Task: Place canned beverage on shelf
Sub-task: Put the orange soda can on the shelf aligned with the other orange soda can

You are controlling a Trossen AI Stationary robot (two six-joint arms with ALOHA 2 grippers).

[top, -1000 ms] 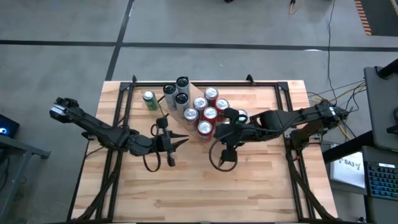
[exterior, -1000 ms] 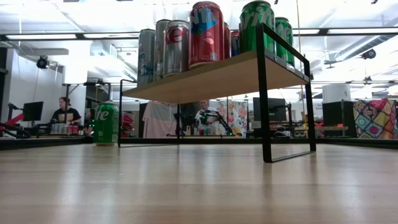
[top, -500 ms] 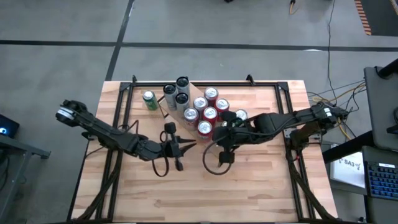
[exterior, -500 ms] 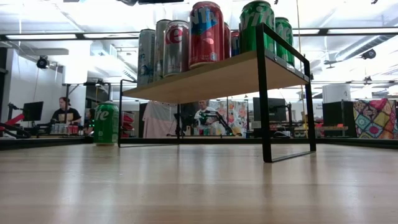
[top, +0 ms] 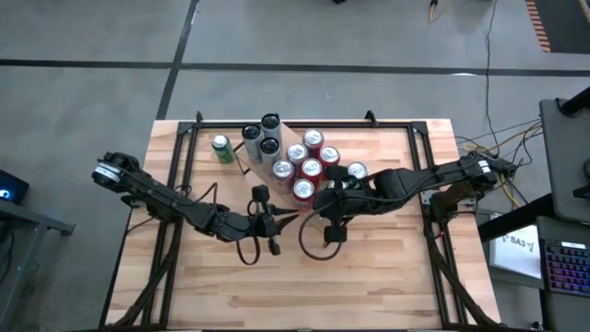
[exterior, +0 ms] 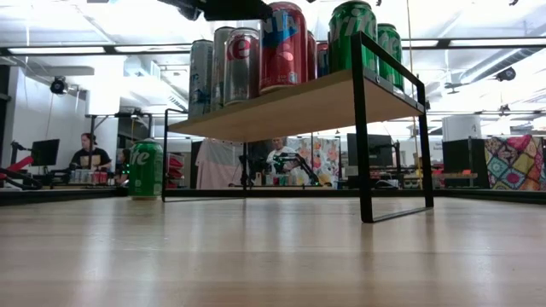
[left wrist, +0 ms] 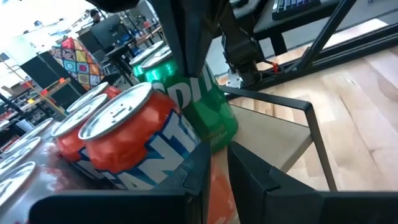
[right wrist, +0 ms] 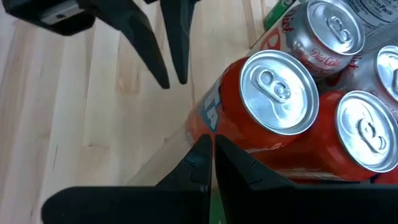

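The shelf stands at the table's far middle with several cans upright on it. An orange-red can is at its near end, with a green can behind it in the left wrist view. Another green can stands on its base on the tabletop, left of the shelf. My left gripper is shut and holds nothing. It points level at the orange-red can, just short of it. My right gripper is shut and empty. It slants down over the shelf's near end beside that can.
The black rail frame runs along the table's left, right and far sides. The two grippers' tips are close together at the shelf's near end, and cables loop under both. The near half of the plank tabletop is bare wood. People show in the room behind.
My left gripper has moved toward the table's right edge and down, closing on the near end of the shelf. Its dark tip has come into the top of the low view. The cans and the shelf have not moved.
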